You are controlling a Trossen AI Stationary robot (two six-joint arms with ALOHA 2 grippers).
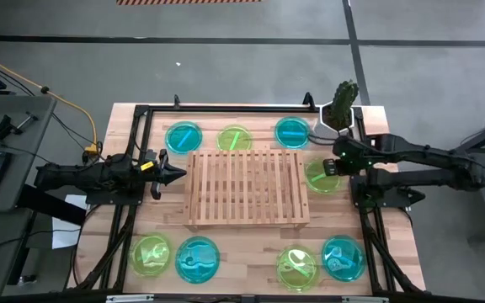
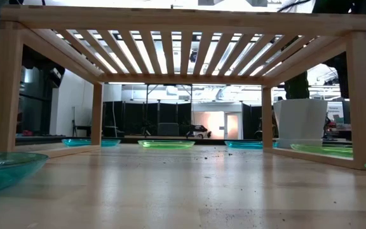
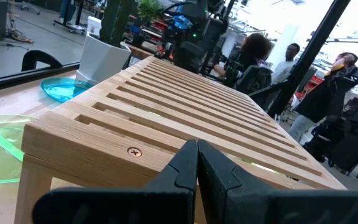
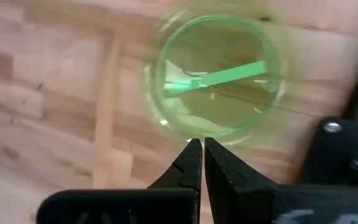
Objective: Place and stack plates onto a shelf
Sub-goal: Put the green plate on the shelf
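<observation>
The shelf (image 1: 247, 187) of light wooden slats stands on its legs mid-table, nothing on it. Three plates lie along its far side: cyan (image 1: 183, 136), green (image 1: 234, 139), cyan (image 1: 292, 132). Several more lie along the near edge, from a green one (image 1: 151, 253) to a cyan one (image 1: 343, 257). One green plate (image 1: 321, 175) (image 4: 215, 84) lies flat off the shelf's right end. My right gripper (image 4: 197, 144) hovers shut over that plate's rim. My left gripper (image 1: 179, 175) (image 3: 197, 149) is shut, level, just off the shelf's left end (image 3: 129, 149).
A potted plant in a white pot (image 1: 341, 105) (image 2: 300, 124) stands at the far right corner. Black frame rails (image 1: 141, 126) run along the table's left, far and right sides. People (image 3: 291, 59) stand in the room beyond. Bare wood lies under the shelf (image 2: 183, 184).
</observation>
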